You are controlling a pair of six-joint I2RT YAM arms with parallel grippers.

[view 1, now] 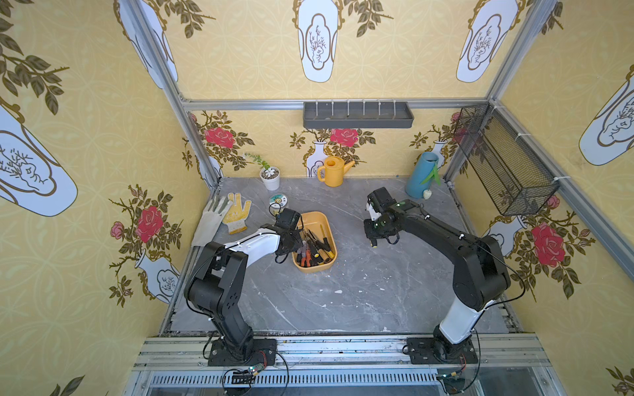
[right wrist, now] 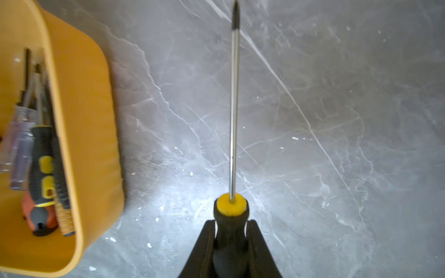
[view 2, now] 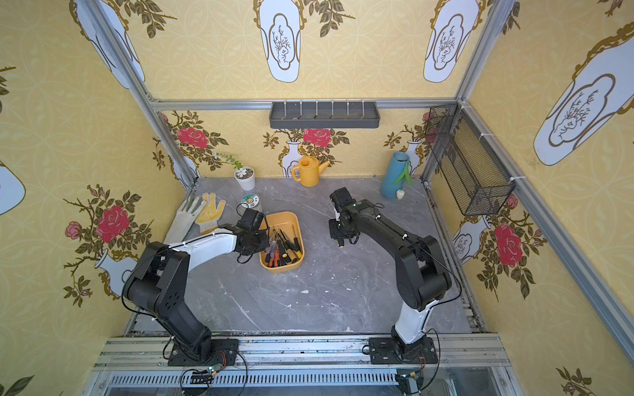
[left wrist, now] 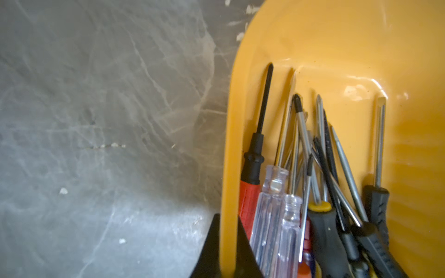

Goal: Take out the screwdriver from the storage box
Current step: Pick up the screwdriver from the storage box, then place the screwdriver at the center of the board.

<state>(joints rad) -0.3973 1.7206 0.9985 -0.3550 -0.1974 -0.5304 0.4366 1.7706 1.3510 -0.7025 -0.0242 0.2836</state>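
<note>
Right wrist view – screwdriver: black handle with a yellow collar, long silver shaft, dark tip. It is out of the box, above bare tabletop; whether the tip touches down cannot be told.
Right claw: closed on the black handle, one jaw on each side, with the shaft running straight out ahead.
Storage box: yellow-orange tub near the middle of the tabletop, on the left arm's side and well apart from the right claw.
Left claw: clamped on the box's long side wall — one jaw outside, one inside, just beside a red-handled driver.
Box contents: loose screwdrivers piled with shafts crossing and handles bunched at the near end; clear, black and yellow-banded grips show.
Tabletop: grey marble pattern with small white flecks.
Left of the box: a white glove and a yellow-dotted glove, overlapping.
Back wall: potted plant, yellow watering can and a leaning blue vase.
</note>
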